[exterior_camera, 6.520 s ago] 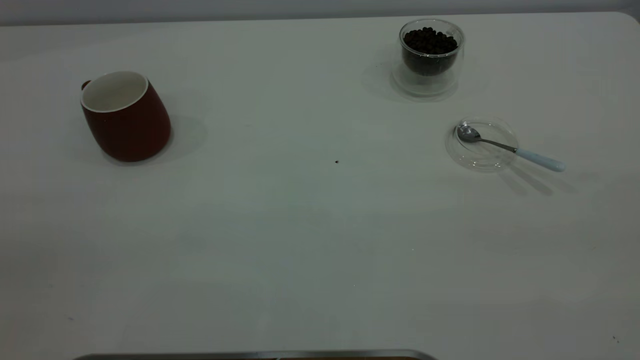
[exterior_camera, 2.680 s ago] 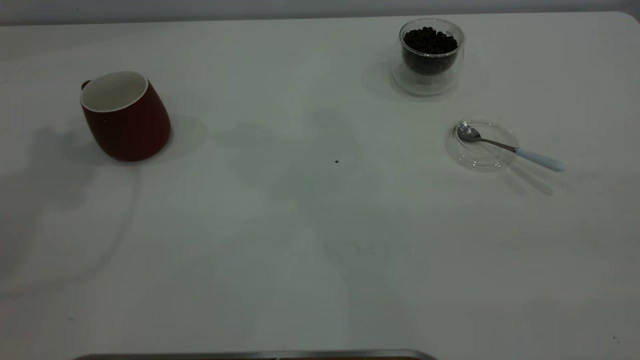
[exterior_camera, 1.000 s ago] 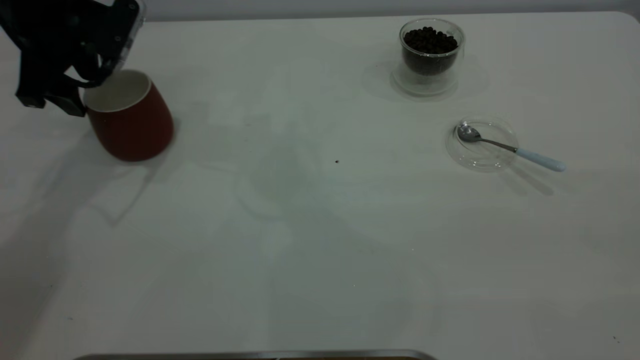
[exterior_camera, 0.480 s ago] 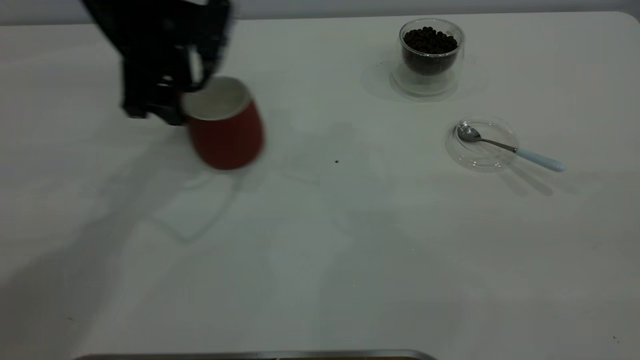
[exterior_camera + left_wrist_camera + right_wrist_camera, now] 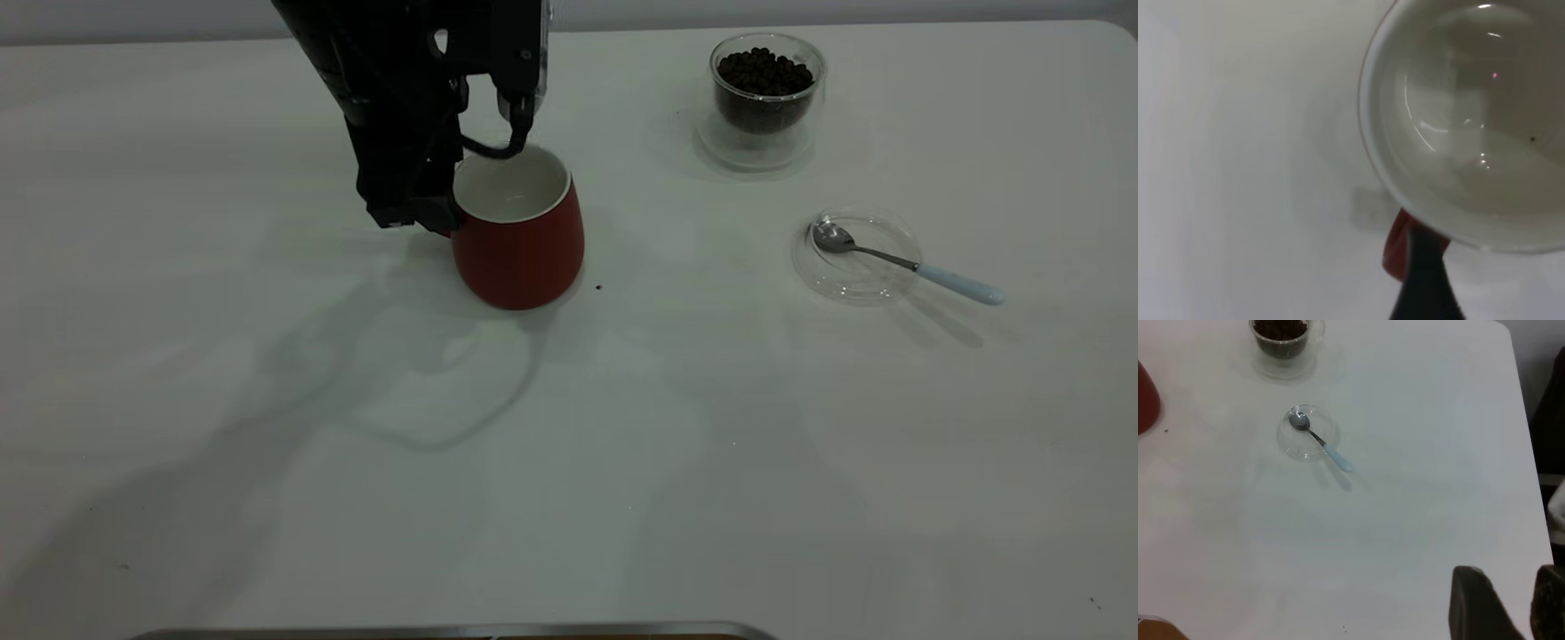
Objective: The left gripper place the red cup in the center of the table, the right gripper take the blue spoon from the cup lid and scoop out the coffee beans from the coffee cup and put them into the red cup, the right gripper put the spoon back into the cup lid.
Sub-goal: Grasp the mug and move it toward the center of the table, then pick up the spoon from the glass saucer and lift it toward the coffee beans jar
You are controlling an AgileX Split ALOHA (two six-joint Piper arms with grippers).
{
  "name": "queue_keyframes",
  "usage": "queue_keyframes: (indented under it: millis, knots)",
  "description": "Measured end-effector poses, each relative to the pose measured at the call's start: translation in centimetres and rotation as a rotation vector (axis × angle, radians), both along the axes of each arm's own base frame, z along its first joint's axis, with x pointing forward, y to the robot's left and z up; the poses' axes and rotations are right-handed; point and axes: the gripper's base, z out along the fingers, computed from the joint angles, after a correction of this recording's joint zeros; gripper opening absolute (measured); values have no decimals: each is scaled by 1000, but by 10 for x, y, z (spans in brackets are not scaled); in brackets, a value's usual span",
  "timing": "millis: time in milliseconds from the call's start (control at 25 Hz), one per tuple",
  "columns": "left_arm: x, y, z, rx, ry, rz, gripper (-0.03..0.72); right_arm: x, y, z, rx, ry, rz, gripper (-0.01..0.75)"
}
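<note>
The red cup (image 5: 520, 258) stands upright near the middle of the table (image 5: 622, 462). My left gripper (image 5: 433, 212) is open at its handle, on the cup's left side. In the left wrist view the cup's white inside (image 5: 1471, 120) is empty, and one black finger (image 5: 1425, 280) lies over the red handle. The coffee cup (image 5: 766, 107), with coffee beans (image 5: 765, 71) in it, stands at the back right. The blue spoon (image 5: 925, 271) rests with its bowl in the cup lid (image 5: 858, 276) and its handle sticking out. My right gripper (image 5: 1511, 607) is open, high above the table's right side, far from the spoon (image 5: 1328, 450).
A single stray bean (image 5: 598, 287) lies just right of the red cup. A metal edge (image 5: 444, 632) runs along the front of the table. The table's rounded corner (image 5: 1122, 28) is at the back right.
My left gripper came in from the far left, took the red cup by its handle and moved it right to the table's middle. The spoon, lid and coffee cup have not moved.
</note>
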Motion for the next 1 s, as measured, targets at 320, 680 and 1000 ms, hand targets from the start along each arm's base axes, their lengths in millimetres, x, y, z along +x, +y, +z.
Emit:
queue_keyframes:
  millis: [320, 680, 1000]
  knots:
    - [-20, 10, 135, -140, -88, 205, 587, 0, 0, 0, 1, 0, -1, 241]
    - [-115, 65, 301, -400, -200, 605, 587, 0, 0, 0, 1, 0, -1, 241]
    - [-192, 112, 343, -379, -146, 849, 587, 0, 0, 0, 1, 0, -1, 241]
